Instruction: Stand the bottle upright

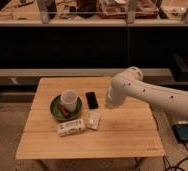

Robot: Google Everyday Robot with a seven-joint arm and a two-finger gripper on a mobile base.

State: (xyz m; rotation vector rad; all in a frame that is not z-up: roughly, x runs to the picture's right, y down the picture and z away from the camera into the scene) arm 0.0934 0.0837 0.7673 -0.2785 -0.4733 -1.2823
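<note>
- The bottle (pixel 70 127) lies on its side near the front of the wooden table (pixel 122 137), its length running roughly left to right, with the label band facing up.
- A small flat white packet (pixel 93 119) lies just beside the bottle's right end, close enough that I cannot tell whether the two touch.
- Just behind the bottle sits a green plate (pixel 54 109). It carries an upright white cup (pixel 68 99) and a brown item (pixel 63 107) lying against the cup's base.
- A black phone (pixel 91 99) lies flat to the right of the plate and behind the packet.
- The packet and the phone lie between the bottle and the gripper.
- The gripper (pixel 109 103) hangs above the table to the right of the phone, well apart from the bottle. Its fingers are drawn together and hold none of these things.
- The white arm (pixel 152 97) comes in from the right edge and rises to a rounded joint over the table's back half. From there it bends downward to the gripper.
- On the floor to the right of the table lies a dark box (pixel 186 132) with a cable (pixel 179 161).
</note>
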